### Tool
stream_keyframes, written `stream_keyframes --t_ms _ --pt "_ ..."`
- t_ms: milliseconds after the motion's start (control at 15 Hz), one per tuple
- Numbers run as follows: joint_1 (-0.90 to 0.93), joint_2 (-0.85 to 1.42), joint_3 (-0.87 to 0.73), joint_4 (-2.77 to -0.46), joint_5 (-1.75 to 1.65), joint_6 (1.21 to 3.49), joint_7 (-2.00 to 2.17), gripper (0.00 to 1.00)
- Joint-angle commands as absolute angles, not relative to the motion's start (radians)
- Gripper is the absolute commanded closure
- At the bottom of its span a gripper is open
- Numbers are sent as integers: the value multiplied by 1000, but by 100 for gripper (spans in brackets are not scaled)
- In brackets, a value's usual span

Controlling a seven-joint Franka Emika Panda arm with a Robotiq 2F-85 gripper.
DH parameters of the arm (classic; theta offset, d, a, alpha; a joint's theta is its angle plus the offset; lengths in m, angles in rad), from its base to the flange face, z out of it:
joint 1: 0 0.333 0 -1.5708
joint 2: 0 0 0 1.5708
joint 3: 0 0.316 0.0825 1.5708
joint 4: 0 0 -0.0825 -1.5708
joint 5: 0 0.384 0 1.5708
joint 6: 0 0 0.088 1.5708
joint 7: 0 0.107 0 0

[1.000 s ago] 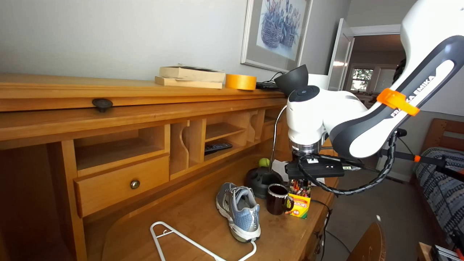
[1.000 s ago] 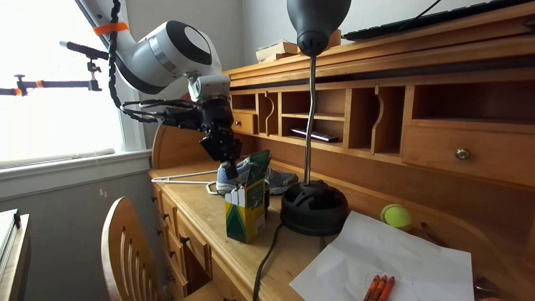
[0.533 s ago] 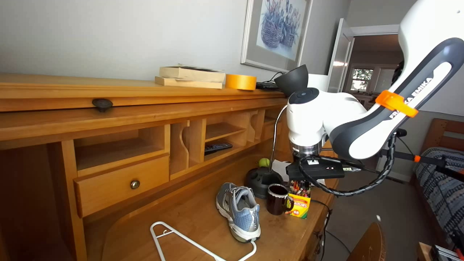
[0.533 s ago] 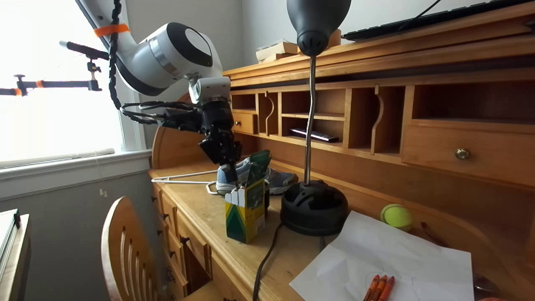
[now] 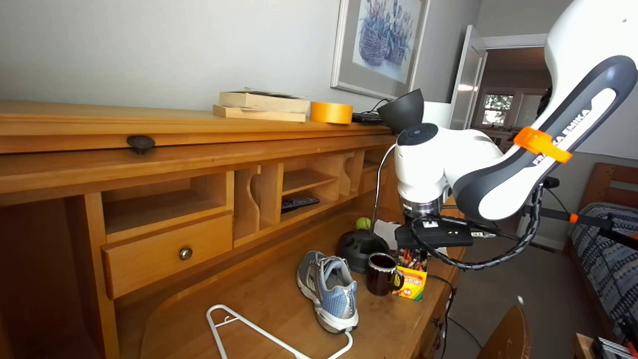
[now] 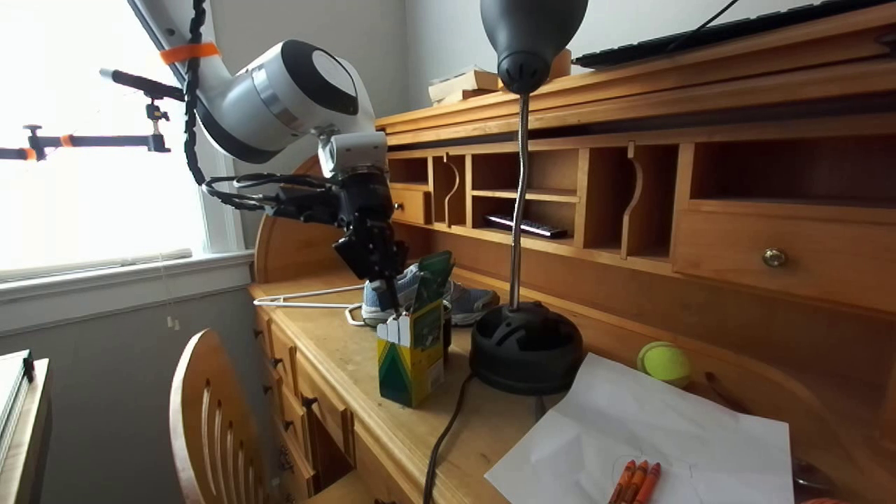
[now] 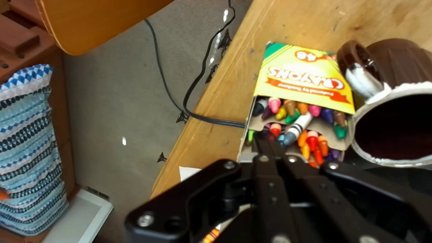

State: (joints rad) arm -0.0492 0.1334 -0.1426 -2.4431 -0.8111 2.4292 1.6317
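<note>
My gripper points down into the open top of the yellow and green crayon box. In the wrist view its fingers are together over the front rows of crayons. I cannot tell whether a crayon is between the tips. A grey-blue crayon with a white wrapper lies slanted across the rows beside the tips. The box also shows in an exterior view, where the fingers are hidden. A dark brown mug stands against the box; it also shows in the wrist view.
A black lamp base stands close to the box. A blue-grey shoe and a white hanger lie on the desk. White paper holds orange-red crayons, near a tennis ball. A chair stands by the desk edge.
The arm has come down slightly, and the fingertips have gone lower, to the box's open top. The fingers are as close together as a second ago. The box, mug and shoe have not moved.
</note>
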Motion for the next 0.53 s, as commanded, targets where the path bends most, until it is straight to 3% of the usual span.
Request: stream_keyframes --t_ms 0,467 --pt "-59 160 -149 -2429 -825 2449 1652 100" --pt "-60 208 -148 -2405 -790 2449 1611 100"
